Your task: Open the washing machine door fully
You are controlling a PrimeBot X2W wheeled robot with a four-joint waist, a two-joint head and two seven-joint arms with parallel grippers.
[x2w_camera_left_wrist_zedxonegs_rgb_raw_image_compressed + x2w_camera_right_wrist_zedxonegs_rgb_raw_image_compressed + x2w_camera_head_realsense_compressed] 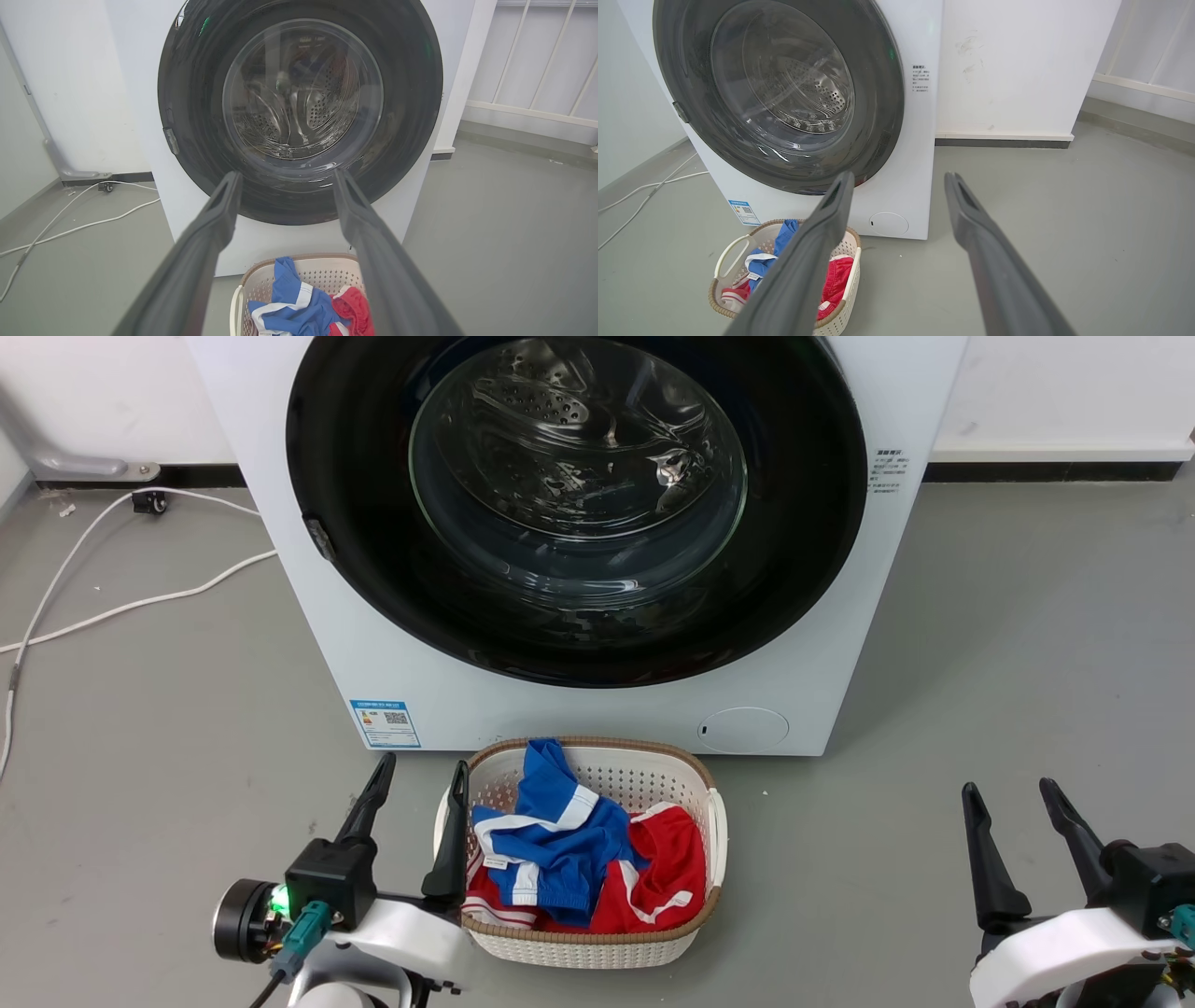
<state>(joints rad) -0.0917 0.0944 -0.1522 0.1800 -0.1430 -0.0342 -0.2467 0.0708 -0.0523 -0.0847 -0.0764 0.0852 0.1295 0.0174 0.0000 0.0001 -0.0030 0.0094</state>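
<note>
Washing machine door (577,495) sits closed, ahead of and above both claws. The left claw (423,765) and right claw (1009,787) are spread apart, holding nothing. It is probably heavy, stiff and slick (glass centre fragile), so hook the rim by the small grey tab (320,538).

Head view: high, facing forward and down, close to the washing machine (373,681) front and laundry basket (717,821) | Left wrist view: low, along the left tool (285,173), square to the door (196,116) | Right wrist view: low, along the right tool (900,175), offset right, oblique to the door | Shared by all: door, laundry basket
</note>
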